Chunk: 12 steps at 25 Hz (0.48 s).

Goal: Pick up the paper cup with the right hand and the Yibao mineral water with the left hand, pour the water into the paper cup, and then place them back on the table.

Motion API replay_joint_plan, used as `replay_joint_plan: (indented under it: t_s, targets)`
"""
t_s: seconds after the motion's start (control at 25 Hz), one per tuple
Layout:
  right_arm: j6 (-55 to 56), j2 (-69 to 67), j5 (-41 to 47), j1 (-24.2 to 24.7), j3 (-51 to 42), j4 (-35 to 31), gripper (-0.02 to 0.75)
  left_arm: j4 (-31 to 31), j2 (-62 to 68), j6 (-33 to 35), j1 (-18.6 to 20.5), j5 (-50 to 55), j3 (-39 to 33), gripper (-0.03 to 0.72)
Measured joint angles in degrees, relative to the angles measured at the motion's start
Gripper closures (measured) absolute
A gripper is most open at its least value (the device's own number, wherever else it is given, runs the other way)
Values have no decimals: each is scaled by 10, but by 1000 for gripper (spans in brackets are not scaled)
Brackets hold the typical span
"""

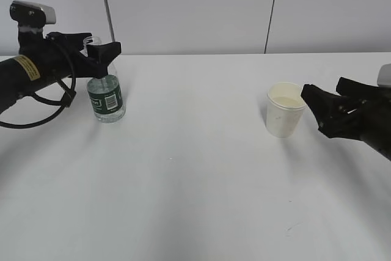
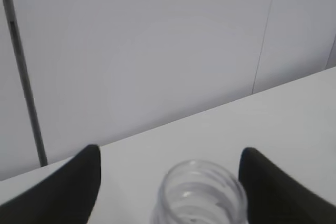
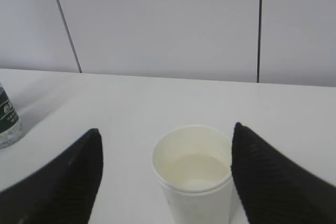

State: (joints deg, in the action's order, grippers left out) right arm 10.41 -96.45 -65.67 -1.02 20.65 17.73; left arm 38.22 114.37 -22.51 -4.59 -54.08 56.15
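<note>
While both arms sit low at opposite edges, the table [image 1: 201, 181] spreads white and mostly bare between them. At the left, the left hand [image 1: 101, 53] reaches level with the neck of the Yibao mineral water [image 1: 106, 97]; its jaws are spread wide on either side of the open mouth, with gaps visible in the left wrist view, so nothing is gripped. That bottle stands upright on the tabletop. At the right, the right hand [image 1: 317, 105] is also spread wide, fingers to the right of the paper cup [image 1: 285, 109] without closing on it. This cup stands upright, well apart from the bottle, with the water [image 3: 195, 169] inside.
</note>
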Motion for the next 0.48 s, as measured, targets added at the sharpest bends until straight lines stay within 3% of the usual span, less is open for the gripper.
replay_joint_plan:
  t_s: [0.24, 0.48]
  targets:
    - [19, 42, 28, 0, 16, 0, 145, -1, -35, -1, 0, 40, 0, 188]
    - [57, 68, 126, 0, 79, 14, 145, -25, -84, -2, 0, 87, -1, 202]
